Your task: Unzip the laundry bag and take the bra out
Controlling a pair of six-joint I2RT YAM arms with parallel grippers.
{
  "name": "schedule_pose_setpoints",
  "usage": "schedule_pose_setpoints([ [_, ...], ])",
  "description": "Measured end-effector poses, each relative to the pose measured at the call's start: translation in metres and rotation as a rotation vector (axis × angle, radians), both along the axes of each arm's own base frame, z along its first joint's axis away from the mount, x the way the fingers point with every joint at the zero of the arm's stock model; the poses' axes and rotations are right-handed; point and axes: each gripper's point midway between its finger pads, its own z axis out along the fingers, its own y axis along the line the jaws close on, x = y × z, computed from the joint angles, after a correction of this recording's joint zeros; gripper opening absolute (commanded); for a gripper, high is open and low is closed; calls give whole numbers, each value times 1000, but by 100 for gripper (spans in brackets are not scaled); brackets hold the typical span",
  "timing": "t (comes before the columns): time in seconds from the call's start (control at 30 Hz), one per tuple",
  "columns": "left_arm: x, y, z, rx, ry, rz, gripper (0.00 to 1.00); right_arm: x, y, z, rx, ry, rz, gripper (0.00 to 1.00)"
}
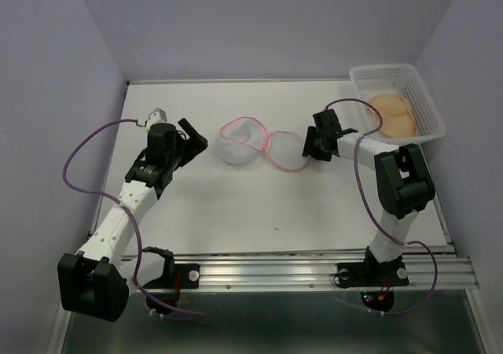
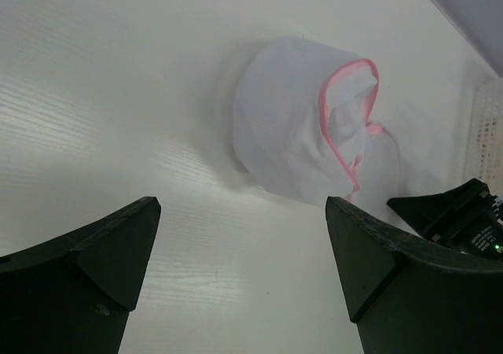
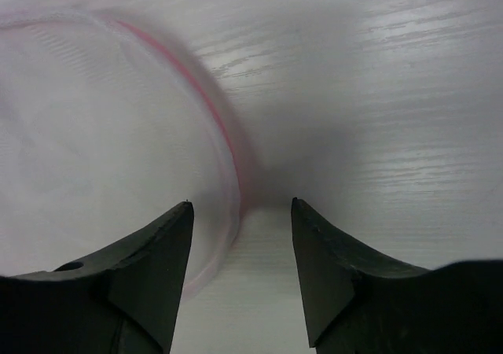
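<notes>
The laundry bag lies open on the white table, white mesh with a pink rim, its two halves spread side by side. The bra, peach-tan with two cups, lies in the white basket at the back right. My left gripper is open and empty, just left of the bag, which also shows in the left wrist view. My right gripper is open and empty, low at the bag's right rim, one finger over the mesh.
The white lattice basket stands at the table's back right corner. A small grey block is fixed to the left arm's wrist. Purple cables loop off both arms. An aluminium rail runs along the near edge.
</notes>
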Motion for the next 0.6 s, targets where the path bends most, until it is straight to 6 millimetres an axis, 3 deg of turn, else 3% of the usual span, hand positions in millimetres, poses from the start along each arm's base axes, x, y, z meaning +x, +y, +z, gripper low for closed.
schedule_pose_setpoints([
  [0.03, 0, 0, 0, 0, 0, 2, 99, 1, -1, 0, -4, -5, -14, 35],
  [0.23, 0, 2, 0, 4, -1, 8, 99, 3, -6, -4, -28, -7, -54, 1],
  [0.43, 0, 4, -1, 12, 0, 19, 99, 7, -21, 4, -112, -47, -70, 1],
  [0.53, 0, 4, -1, 12, 0, 18, 99, 10, -36, 27, -194, -91, -69, 1],
  [0.6, 0, 3, 0, 8, -1, 13, 99, 18, -46, 59, -259, -142, -74, 2],
])
